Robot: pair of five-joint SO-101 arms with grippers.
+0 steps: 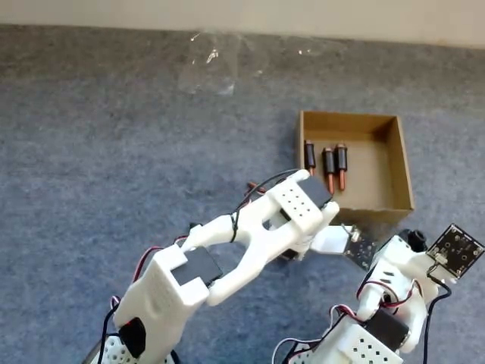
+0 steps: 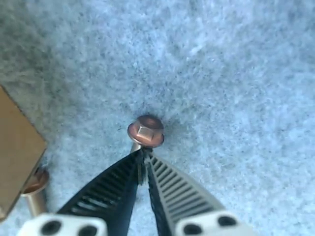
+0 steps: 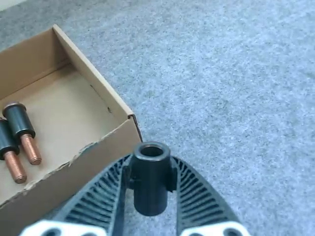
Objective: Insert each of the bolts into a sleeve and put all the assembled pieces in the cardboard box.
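The bolt (image 2: pixel 145 131) is copper with a flanged hex head, pinched in the left gripper (image 2: pixel 143 158); the fingertips meet on the shank just under the head and cover nearly all of it; whether the bolt touches the grey carpet (image 2: pixel 236 73) or is held just above it is hard to tell; it is close to a corner of the box (image 2: pixel 17 147). The sleeve (image 3: pixel 150 179), black and hollow, stands upright with its bore facing up, clamped on both sides by the right gripper (image 3: pixel 150 167), just outside the box's near wall. A second bolt (image 2: pixel 33 192) lies by the box corner, its head partly covered by the cardboard. In the high view the box is brown and open-topped; three pieces (image 1: pixel 327 167) lie side by side in it, nearer the wall on that view's left, each a copper bolt through a black sleeve, threaded ends toward the arms. The left arm (image 1: pixel 250 243) stretches to the box's near corner and hides its own fingers there; crumpled clear plastic (image 1: pixel 212 57) lies at the carpet's far edge.
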